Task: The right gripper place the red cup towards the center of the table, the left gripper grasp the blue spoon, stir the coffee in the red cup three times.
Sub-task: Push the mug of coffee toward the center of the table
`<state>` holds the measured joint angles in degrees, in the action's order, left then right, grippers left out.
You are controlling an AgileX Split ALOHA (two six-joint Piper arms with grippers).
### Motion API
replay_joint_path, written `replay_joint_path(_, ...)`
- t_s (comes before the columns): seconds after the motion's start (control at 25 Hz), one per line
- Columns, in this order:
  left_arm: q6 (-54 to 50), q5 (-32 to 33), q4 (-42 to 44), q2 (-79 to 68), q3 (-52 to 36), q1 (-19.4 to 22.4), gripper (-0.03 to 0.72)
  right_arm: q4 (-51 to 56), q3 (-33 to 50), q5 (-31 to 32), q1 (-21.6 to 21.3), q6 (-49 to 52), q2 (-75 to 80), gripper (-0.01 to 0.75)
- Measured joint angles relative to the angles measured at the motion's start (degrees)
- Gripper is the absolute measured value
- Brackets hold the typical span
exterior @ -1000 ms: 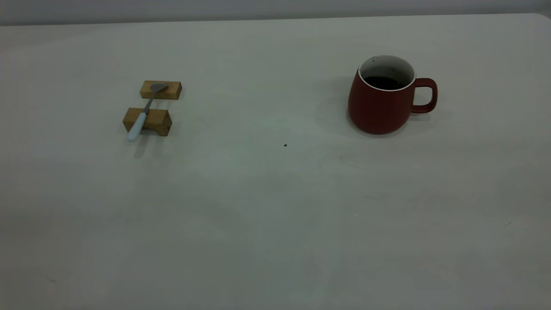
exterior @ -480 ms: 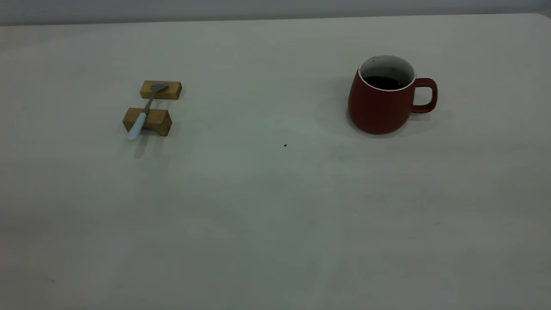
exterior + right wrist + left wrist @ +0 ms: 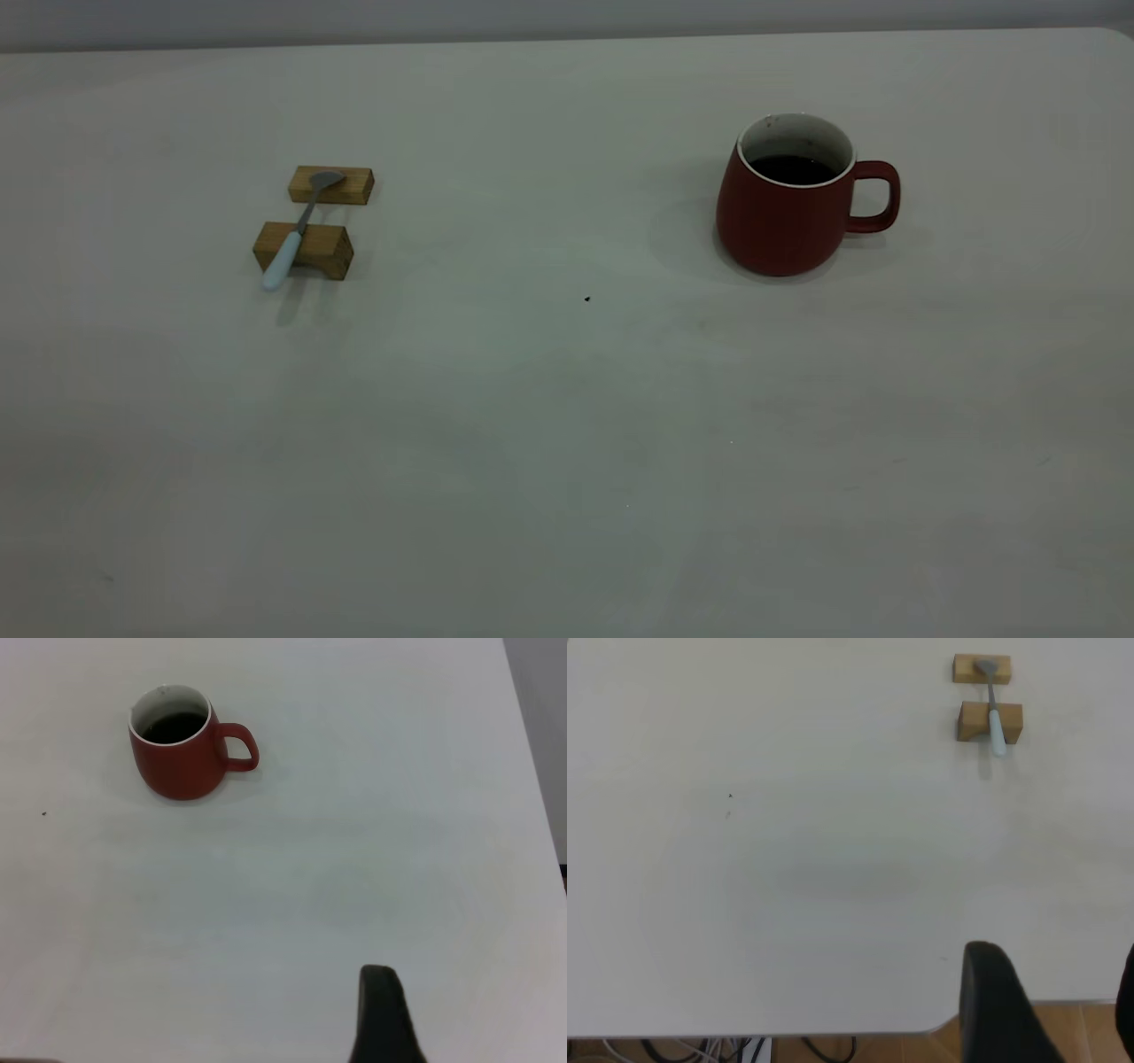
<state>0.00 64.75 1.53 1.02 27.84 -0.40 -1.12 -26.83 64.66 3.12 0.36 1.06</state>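
The red cup (image 3: 780, 217) stands upright at the right of the table (image 3: 567, 399), handle pointing right, with dark coffee (image 3: 791, 168) inside. The blue spoon (image 3: 297, 232) lies across two wooden blocks at the left. Neither gripper shows in the exterior view. In the left wrist view my left gripper (image 3: 1057, 957) hangs open near the table edge, far from the blue spoon (image 3: 994, 709). In the right wrist view only one finger (image 3: 381, 1014) of my right gripper (image 3: 478, 992) shows, bare table on both sides, far from the red cup (image 3: 182, 762) and its coffee (image 3: 174, 726).
The spoon's bowl rests on the far wooden block (image 3: 354, 186) and its handle on the near block (image 3: 323, 252). A tiny dark speck (image 3: 586, 299) marks the table's middle. A wooden floor (image 3: 1081, 1032) and cables (image 3: 700, 1050) show past the table edge.
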Motion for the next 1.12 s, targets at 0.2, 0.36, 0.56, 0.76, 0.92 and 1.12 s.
replay_joint_path(0.2,0.0,0.0,0.0,0.0,0.0,0.0,0.405,0.0,0.0,0.0,0.0,0.0,0.0,0.552)
replay_joint_path(0.36,0.0,0.0,0.0,0.0,0.0,0.0,0.405,2.33,0.0,0.0,0.0,0.0,0.0,0.552)
replay_joint_path(0.56,0.0,0.0,0.0,0.0,0.0,0.0,0.405,4.87,-0.18,-0.52,0.0,0.0,5.89,0.581)
replay_joint_path(0.76,0.0,0.0,0.0,0.0,0.0,0.0,0.405,6.6,-2.95,-7.54,0.0,-1.59,20.46,0.621)
replay_joint_path(0.92,0.0,0.0,0.0,0.0,0.0,0.0,0.405,8.13,-5.79,-17.84,0.0,-8.52,35.61,0.621)
replay_joint_path(1.12,0.0,0.0,0.0,0.0,0.0,0.0,0.405,11.6,-11.79,-24.07,0.0,-23.42,54.22,0.608)
